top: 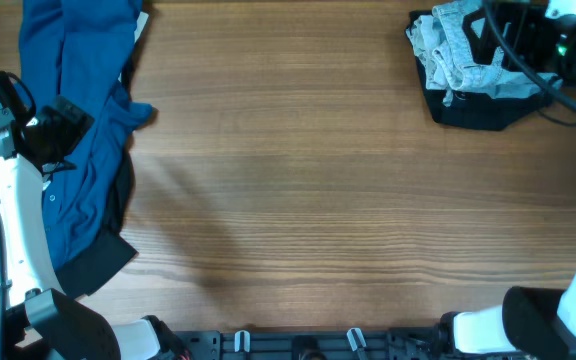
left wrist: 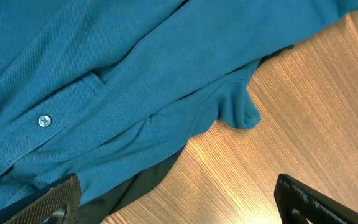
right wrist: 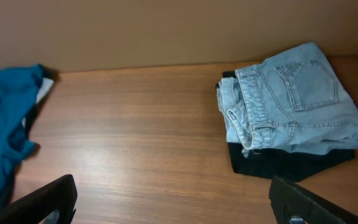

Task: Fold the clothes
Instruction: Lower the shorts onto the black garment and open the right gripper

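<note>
A dark-blue button shirt [top: 78,120] lies crumpled at the table's left edge, over a dark garment [top: 103,265]. My left gripper [top: 60,132] hovers above the shirt. In the left wrist view its open gripper [left wrist: 179,205] spans the shirt [left wrist: 104,81], the dark garment's edge [left wrist: 148,183] and bare wood. The pale-blue denim shorts [top: 458,50] sit folded on black shorts [top: 478,108] at the back right. My right gripper [top: 490,35] is over that stack. The right wrist view shows its open, empty gripper [right wrist: 173,205], with the denim shorts [right wrist: 297,102] on the black shorts [right wrist: 278,163] ahead to the right.
Wooden table [top: 318,180] stretches between the two piles. Far left in the right wrist view lies the blue shirt [right wrist: 5,130]. The arm bases and a rail with clips [top: 298,342] line the front edge. A plain wall [right wrist: 166,31] backs the table.
</note>
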Controlling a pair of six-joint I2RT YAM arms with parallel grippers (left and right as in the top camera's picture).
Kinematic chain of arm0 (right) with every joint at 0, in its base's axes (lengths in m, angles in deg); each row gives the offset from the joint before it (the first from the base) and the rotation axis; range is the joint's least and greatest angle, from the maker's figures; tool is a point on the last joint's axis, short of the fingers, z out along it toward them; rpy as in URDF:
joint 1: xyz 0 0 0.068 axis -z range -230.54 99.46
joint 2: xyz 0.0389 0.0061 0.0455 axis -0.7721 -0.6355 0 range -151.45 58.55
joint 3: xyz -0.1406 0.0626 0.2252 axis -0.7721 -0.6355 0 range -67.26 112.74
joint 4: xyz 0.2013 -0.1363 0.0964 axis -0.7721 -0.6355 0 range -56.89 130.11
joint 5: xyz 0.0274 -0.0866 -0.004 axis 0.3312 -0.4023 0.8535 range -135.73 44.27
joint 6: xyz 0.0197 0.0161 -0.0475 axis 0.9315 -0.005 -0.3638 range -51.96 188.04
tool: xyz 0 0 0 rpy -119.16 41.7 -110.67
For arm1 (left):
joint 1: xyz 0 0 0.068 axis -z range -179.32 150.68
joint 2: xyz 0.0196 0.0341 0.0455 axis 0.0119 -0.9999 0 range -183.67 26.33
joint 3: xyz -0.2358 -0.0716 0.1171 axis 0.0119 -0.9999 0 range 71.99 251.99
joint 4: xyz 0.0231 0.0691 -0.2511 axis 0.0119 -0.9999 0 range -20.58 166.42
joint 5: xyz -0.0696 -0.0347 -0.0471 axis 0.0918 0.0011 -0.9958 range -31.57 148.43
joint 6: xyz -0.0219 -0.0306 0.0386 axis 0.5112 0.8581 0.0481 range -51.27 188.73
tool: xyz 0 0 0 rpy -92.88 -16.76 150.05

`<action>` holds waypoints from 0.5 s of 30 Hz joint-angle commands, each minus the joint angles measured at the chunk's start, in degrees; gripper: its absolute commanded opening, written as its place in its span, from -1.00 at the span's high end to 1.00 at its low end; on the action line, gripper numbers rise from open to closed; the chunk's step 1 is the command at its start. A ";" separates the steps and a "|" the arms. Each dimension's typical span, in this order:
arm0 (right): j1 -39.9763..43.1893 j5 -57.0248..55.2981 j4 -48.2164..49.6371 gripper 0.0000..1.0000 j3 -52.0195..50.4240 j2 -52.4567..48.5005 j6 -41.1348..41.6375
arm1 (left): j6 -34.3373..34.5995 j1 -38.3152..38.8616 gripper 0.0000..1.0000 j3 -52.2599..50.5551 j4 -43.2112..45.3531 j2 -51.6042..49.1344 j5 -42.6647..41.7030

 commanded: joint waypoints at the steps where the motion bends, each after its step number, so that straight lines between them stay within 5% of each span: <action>1: -0.13 -1.11 -0.09 -0.99 0.68 -0.15 3.91 | -0.11 -0.22 -1.00 0.48 -0.04 -0.50 -0.48; 15: -0.15 -8.46 -1.03 -0.99 0.63 0.92 3.74 | -0.11 -0.22 -1.00 0.48 -0.04 -0.50 -0.48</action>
